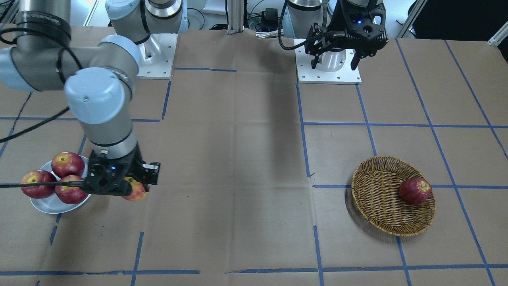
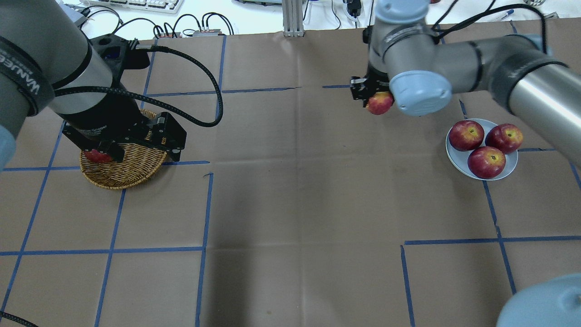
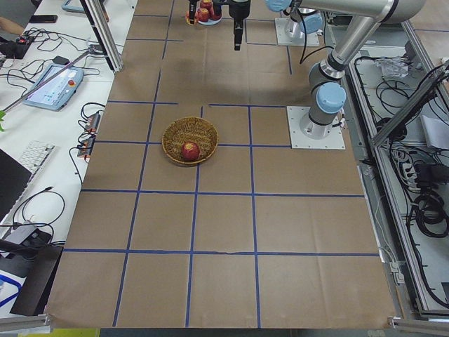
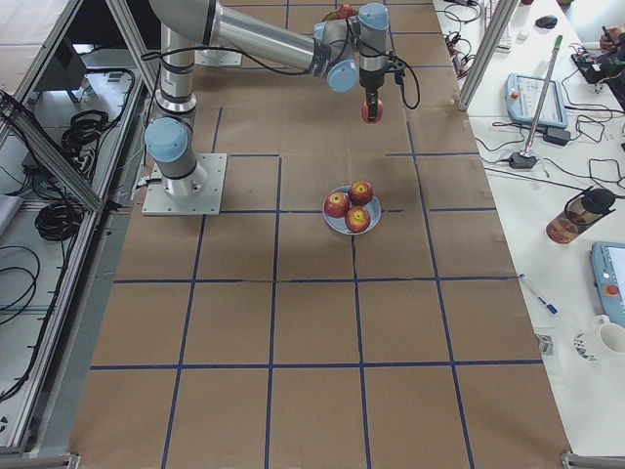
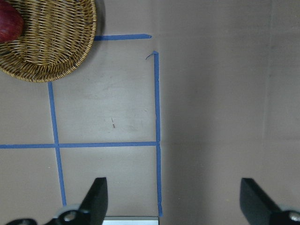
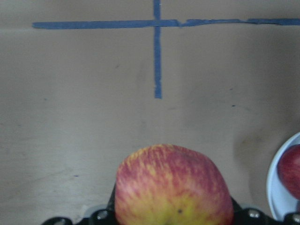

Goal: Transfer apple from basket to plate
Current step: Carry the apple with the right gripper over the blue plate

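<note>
Right gripper (image 1: 127,186) clenched on pinkish-red apple (image 6: 173,187), near plate (image 1: 47,204) bearing three red apples (image 1: 67,164), left gripper (image 1: 335,61) jaws spread wide, wicker basket (image 1: 377,198) holding one dark red apple (image 1: 414,191).

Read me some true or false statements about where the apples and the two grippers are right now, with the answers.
1. The right gripper holds the apple. True.
2. That apple rests on the plate. False: it hangs in the gripper, beside the plate.
3. Three other apples lie on the plate. True.
4. The basket is empty. False: one dark red apple lies in it.
5. The left gripper is shut on something. False: it is open and empty.
</note>
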You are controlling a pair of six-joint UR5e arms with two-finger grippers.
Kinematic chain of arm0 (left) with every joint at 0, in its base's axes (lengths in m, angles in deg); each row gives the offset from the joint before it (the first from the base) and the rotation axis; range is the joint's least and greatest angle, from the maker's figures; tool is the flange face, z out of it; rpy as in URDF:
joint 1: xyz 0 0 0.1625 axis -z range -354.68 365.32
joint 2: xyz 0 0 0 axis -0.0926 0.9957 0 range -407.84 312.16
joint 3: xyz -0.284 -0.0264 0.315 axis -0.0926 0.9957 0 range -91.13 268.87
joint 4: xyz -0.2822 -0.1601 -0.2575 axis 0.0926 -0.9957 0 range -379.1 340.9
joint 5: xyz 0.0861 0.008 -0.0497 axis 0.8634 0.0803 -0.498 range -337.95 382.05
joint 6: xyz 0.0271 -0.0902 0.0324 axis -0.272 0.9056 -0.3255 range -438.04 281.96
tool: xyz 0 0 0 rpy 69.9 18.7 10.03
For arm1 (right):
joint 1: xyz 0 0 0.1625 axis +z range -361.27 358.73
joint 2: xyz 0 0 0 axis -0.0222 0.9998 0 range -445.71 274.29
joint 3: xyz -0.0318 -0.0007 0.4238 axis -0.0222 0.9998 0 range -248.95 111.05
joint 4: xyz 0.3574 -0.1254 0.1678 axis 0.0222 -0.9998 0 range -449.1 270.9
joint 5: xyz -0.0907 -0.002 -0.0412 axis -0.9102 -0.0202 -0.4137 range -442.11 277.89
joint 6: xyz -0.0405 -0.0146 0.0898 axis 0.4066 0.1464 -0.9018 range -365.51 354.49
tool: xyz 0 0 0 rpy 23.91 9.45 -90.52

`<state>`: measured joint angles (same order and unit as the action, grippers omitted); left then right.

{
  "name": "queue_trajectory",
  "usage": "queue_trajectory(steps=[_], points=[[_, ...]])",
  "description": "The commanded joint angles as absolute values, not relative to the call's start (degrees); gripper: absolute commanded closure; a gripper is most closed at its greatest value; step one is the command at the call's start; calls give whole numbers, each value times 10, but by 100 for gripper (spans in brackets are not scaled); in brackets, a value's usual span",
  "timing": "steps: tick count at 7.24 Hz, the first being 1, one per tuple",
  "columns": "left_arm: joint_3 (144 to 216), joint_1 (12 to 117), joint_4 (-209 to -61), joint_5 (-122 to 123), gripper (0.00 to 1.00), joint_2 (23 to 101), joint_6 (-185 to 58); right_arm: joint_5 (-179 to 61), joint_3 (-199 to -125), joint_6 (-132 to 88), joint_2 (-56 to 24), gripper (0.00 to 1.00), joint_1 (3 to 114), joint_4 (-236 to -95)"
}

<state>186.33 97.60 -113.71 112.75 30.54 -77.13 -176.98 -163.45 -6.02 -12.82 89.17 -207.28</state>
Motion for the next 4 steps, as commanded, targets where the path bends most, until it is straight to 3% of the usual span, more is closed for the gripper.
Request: queue_trajectory(steps=[1, 4], points=[[1864, 976, -1138, 1127, 1, 305, -772, -1768, -1657, 111, -91, 39, 784, -2056], [1865, 976, -1138, 1128, 1, 304, -772, -1704, -1705, 306, -86, 39, 635, -2062]])
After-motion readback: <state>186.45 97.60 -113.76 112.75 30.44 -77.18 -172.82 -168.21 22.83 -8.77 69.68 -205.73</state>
